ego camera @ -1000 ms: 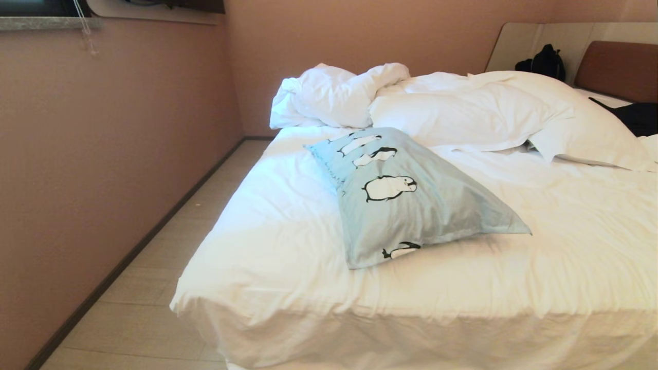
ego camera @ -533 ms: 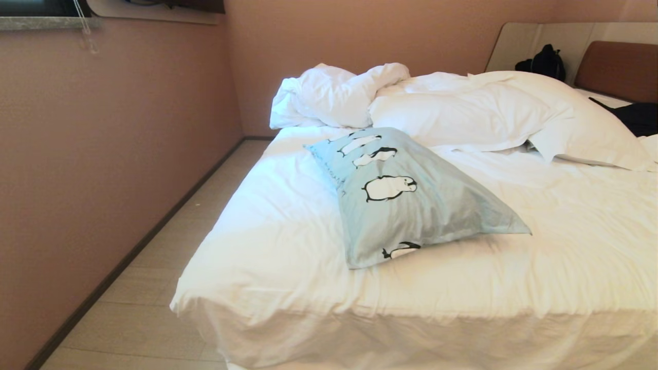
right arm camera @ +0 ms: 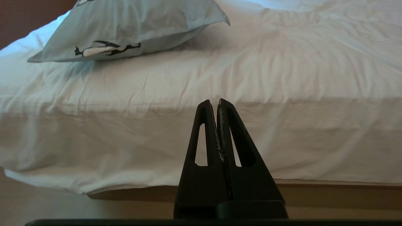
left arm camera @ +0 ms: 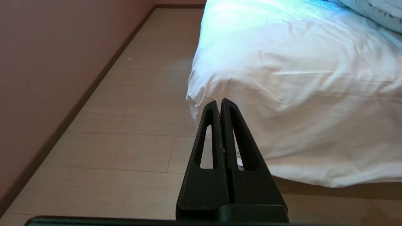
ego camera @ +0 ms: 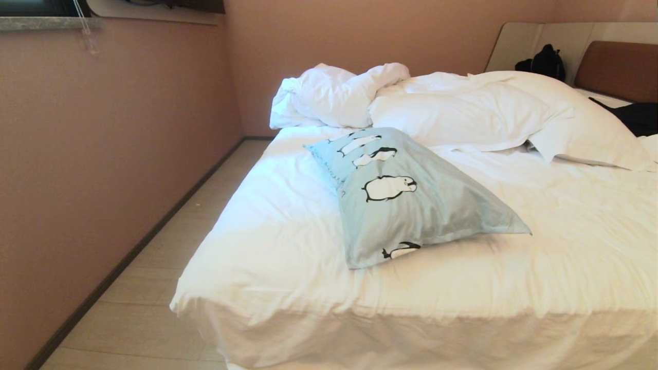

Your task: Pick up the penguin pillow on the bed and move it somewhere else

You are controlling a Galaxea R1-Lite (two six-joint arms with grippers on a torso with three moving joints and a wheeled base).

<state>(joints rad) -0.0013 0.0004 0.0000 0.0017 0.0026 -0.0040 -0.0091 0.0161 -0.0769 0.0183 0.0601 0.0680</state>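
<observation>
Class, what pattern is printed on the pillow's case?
Black-and-white penguins on the pale blue penguin pillow; clearest in the head view.

open sheet on the bed [ego camera: 514, 267] around the penguin pillow [ego camera: 411, 205]; blocked behind by heaped white duvet [ego camera: 462, 108].

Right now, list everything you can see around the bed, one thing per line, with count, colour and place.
penguin pillow: one, pale blue, middle of the bed near its foot
bed: one, white sheets, fills the right side
duvet: one, white, rumpled at the far side
white pillows: at least two, behind the penguin pillow
headboard: one, brown, far right
bag: one, black, by the headboard
floor: pale wood, left of the bed
left gripper: black, jaws shut, below the bed's corner
right gripper: black, jaws shut, facing the bed's side
</observation>
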